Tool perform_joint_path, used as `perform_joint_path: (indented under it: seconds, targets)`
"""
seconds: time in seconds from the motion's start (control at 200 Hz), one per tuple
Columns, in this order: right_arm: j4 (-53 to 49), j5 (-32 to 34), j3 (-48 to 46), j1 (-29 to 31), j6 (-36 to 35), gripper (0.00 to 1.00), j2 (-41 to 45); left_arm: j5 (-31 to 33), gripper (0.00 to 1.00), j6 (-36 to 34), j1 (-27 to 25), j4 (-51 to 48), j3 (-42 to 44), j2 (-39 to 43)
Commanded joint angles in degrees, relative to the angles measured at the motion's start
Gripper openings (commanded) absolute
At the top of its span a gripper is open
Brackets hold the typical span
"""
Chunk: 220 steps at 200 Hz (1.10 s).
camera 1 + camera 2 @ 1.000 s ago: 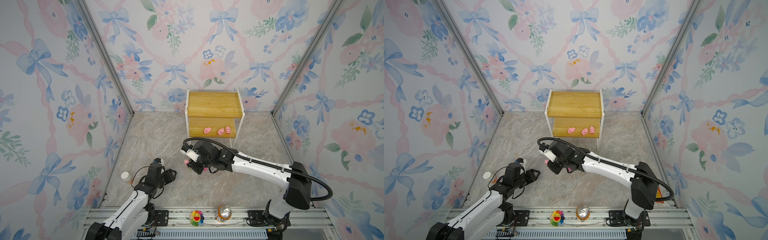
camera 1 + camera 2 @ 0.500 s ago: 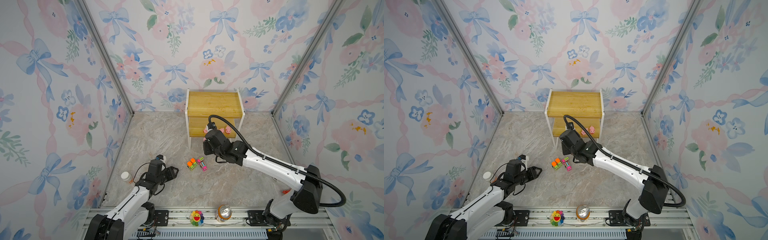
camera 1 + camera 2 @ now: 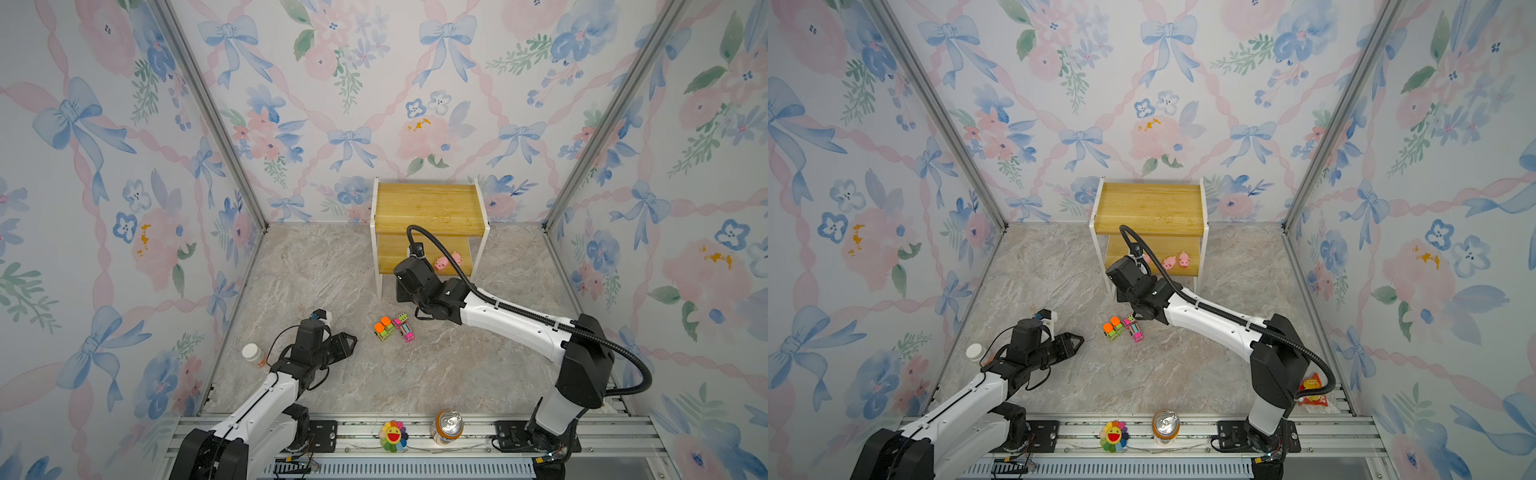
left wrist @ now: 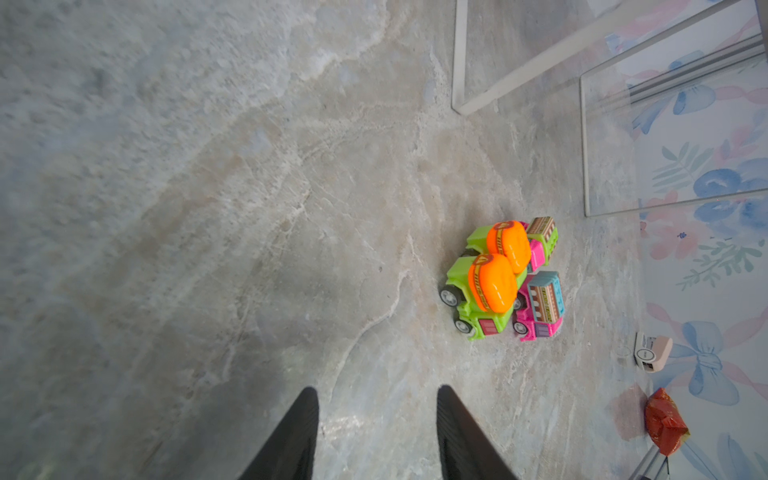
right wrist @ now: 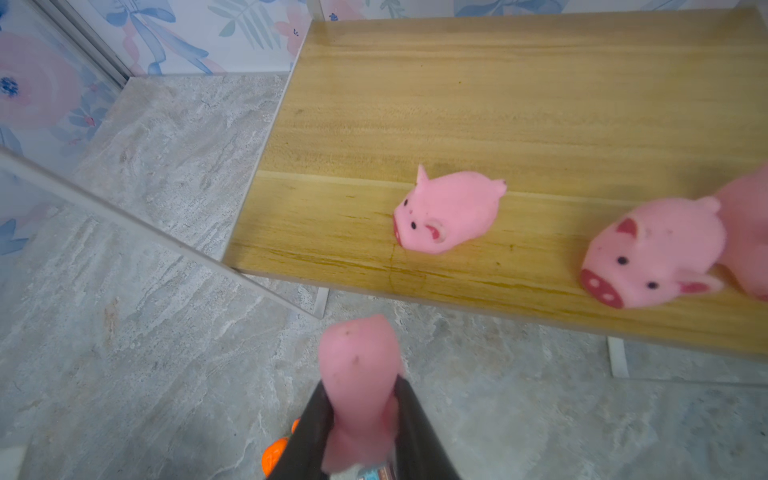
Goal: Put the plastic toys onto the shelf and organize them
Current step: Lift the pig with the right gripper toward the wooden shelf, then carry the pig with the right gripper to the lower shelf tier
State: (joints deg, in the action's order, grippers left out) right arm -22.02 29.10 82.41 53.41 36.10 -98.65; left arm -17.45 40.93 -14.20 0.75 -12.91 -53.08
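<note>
The marbled desk [image 3: 415, 374] is carrying everything. The shelf [image 3: 430, 205] is standing at its far edge against the wall, its top board bare and its lower board taking the pigs.

The right claw [image 5: 361, 386] is hanging just in front of that lower board. It is pinching the held pig [image 5: 357, 353] by its soft body, so the toy is bulging out past the fingertips. Judging by the aim, this pig is heading for its fellows so that like sits with like.

The left claw [image 4: 377, 390] is hovering low over the desk, spread and empty. It is pointing toward the trucks, which are probably its share of the work.

The four trucks [image 3: 392, 328] are huddling on the open desk, short of the shelf. The two green trucks [image 4: 482, 291] are touching side by side, with the two pink trucks [image 4: 540, 307] just behind.

On the lower board the tipped pig [image 5: 449, 212] seems to be lying on its side. The second pig [image 5: 656, 253] is facing the front edge, and the third pig [image 5: 748, 232] is showing only partly.

Bands of lettering are running across the truck tops, too small to read. No brand is showing legibly anywhere.
</note>
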Motion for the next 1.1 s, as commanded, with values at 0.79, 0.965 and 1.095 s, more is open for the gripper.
perform_joint_path:
  seconds: [0.79, 0.965, 1.095]
  targets:
    - [17.3, 10.6, -1.1, 3.5, 7.8, 0.26, -6.2, 0.3, 0.47, -0.7, 0.4, 0.7, 0.5, 2.3]
    - [21.9, 11.8, -2.2, 3.6, 7.0, 0.26, -6.1, 0.6, 0.47, -0.5, 0.4, 0.7, 0.8, 2.9]
    - [24.4, 12.8, -2.9, 3.6, 6.0, 0.26, -6.0, 1.0, 0.47, -0.6, 0.3, 0.6, 0.9, 3.4]
